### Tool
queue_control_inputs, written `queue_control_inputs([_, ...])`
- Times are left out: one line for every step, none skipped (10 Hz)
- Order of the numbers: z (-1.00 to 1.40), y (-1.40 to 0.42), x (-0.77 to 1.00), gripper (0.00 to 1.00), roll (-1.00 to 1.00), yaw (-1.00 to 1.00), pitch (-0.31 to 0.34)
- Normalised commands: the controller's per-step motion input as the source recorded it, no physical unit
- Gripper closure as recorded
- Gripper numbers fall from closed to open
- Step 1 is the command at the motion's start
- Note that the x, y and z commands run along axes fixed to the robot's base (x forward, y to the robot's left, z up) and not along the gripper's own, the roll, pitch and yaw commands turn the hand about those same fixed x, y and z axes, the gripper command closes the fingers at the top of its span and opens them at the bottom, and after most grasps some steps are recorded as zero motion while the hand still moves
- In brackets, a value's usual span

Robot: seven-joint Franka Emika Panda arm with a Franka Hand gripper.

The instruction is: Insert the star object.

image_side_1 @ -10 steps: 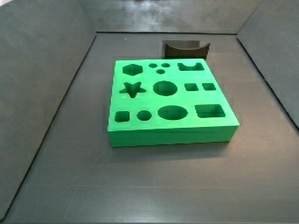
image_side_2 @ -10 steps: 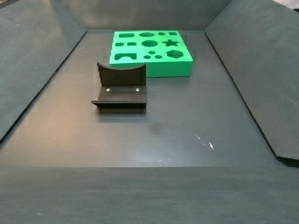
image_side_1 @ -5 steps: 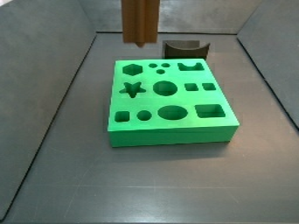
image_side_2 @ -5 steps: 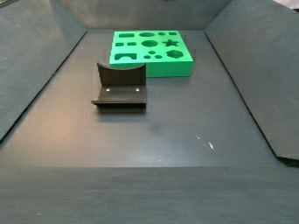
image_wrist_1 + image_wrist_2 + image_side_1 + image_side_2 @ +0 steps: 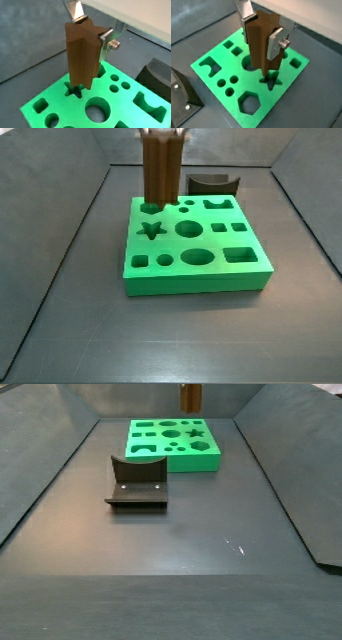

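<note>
Your fixture (image 5: pixel 136 481) stands nearest on the worktop (image 5: pixel 187 554), the green block (image 5: pixel 197 243) beyond it, and above its star hole (image 5: pixel 151 229) your claw (image 5: pixel 90 31) grips the upright star object (image 5: pixel 83 57).

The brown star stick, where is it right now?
The star object is held upright in the gripper, hanging just above the green block, over its star-shaped hole in both wrist views.

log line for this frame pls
phase: pre-insert | gripper: shut on star object, upright | position: above green block, over star hole | inserted: not yet | fixture: untouched
</note>
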Motion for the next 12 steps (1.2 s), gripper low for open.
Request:
queue_control_inputs([-0.85, 0.0, -0.07, 1.0, 0.23, 0.0, -0.094])
queue_control_inputs([-0.77, -0.1, -0.27, 1.0, 0.13, 0.0, -0.234])
queue_control_inputs([-0.71, -0.18, -0.12, 1.0, 0.15, 0.0, -0.2])
queue_control_inputs([-0.66, -0.13, -0.15, 1.0, 0.13, 0.0, -0.184])
queue_control_inputs([-0.56, -0.2, -0.13, 1.0, 0.17, 0.0, -0.179])
queue_control_inputs([-0.58, -0.06, 0.0, 1.0, 0.12, 0.03, -0.107])
queue_control_inputs([-0.65, -0.01, 0.0, 1.0, 0.09, 0.05, -0.08])
queue_control_inputs([-0.73, 0.01, 0.24, 1.0, 0.05, 0.13, 0.0])
queue_control_inputs([-0.78, 0.22, 0.1, 1.0, 0.0, 0.19, -0.017])
queue_control_inputs([-0.67, 0.16, -0.08, 1.0, 0.0, 0.18, -0.096])
queue_control_inputs([-0.61, 0.09, -0.15, 1.0, 0.0, 0.13, -0.097])
queue_control_inputs([-0.59, 0.0, -0.27, 1.0, 0.01, 0.14, -0.116])
